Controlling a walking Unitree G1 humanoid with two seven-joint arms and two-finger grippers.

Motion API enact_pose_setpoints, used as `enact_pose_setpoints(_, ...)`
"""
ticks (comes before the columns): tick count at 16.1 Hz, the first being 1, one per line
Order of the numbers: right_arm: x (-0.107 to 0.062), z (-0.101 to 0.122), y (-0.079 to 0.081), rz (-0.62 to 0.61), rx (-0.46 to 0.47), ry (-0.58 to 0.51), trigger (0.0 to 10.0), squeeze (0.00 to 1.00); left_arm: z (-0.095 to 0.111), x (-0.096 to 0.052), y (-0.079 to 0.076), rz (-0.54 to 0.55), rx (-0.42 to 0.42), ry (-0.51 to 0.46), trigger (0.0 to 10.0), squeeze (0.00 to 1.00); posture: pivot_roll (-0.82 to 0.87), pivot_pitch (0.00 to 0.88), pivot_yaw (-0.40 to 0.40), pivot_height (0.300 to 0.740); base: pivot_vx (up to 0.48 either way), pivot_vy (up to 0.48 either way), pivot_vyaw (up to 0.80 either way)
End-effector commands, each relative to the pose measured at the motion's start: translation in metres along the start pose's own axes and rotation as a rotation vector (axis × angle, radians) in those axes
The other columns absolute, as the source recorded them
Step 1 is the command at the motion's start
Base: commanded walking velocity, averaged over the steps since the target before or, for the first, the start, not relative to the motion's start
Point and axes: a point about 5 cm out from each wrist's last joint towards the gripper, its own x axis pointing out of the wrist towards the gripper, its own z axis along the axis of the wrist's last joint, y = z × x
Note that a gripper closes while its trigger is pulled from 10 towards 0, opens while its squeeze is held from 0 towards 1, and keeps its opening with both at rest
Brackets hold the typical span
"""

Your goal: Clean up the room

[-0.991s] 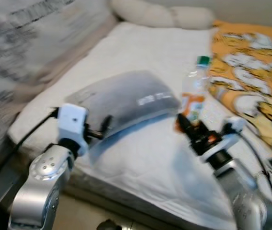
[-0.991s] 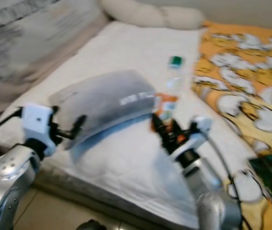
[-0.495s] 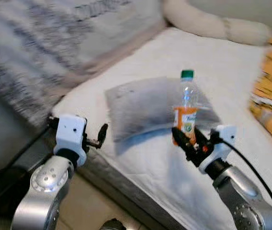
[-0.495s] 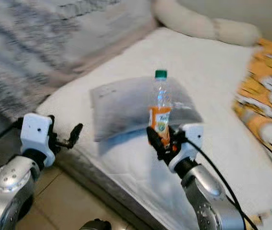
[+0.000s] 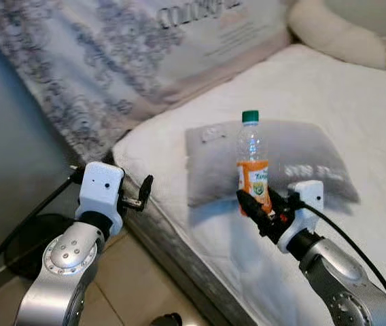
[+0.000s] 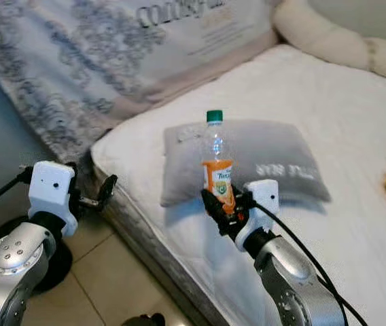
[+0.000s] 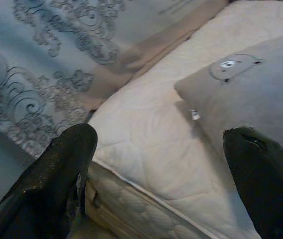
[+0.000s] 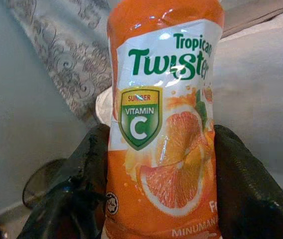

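Bottle [image 5: 252,165] stands upright in your right gripper [image 5: 259,207], its fingers [image 8: 89,164] clamped on the orange label, above the grey pillow [image 5: 295,156] on the bed [image 5: 179,146]; your left gripper [image 5: 141,194] hangs spread wide, holding nothing, beside the bed's edge

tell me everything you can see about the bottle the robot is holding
The bottle is a slim clear plastic one with a green screw cap, still on. Its upper part looks clear and empty; an orange label wraps the lower part, printed with "Twister", a green "Vitamin C" badge and an orange slice. It stands upright, lifted above the white mattress in front of a grey pillow. The right gripper clamps its lower body, one black finger on each side.
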Motion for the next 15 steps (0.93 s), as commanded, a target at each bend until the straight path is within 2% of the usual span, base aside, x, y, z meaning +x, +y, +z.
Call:
enact_pose_setpoints(1,0.0021,-0.0002,0.0013,0.011,-0.012,0.007,10.0,0.00,0.0020,-0.0028,0.0013,0.015,0.019,-0.012,10.0,0.00,0.09,0.000,0.002,0.740,0.000,0.000,0.80)
enact_pose_setpoints(4,0.0047,-0.0024,0.0014,0.039,-0.031,0.028,10.0,0.00,0.0002,-0.0061,0.0030,0.035,0.007,-0.013,10.0,0.00,0.10,0.000,-0.014,0.740,0.170,0.000,0.80)
enact_pose_setpoints(15,0.0085,-0.0091,0.0049,0.094,-0.041,0.065,10.0,0.00,-0.0024,-0.0118,0.0031,0.053,0.013,-0.006,10.0,0.00,0.13,0.000,-0.034,0.740,0.299,0.000,0.80)
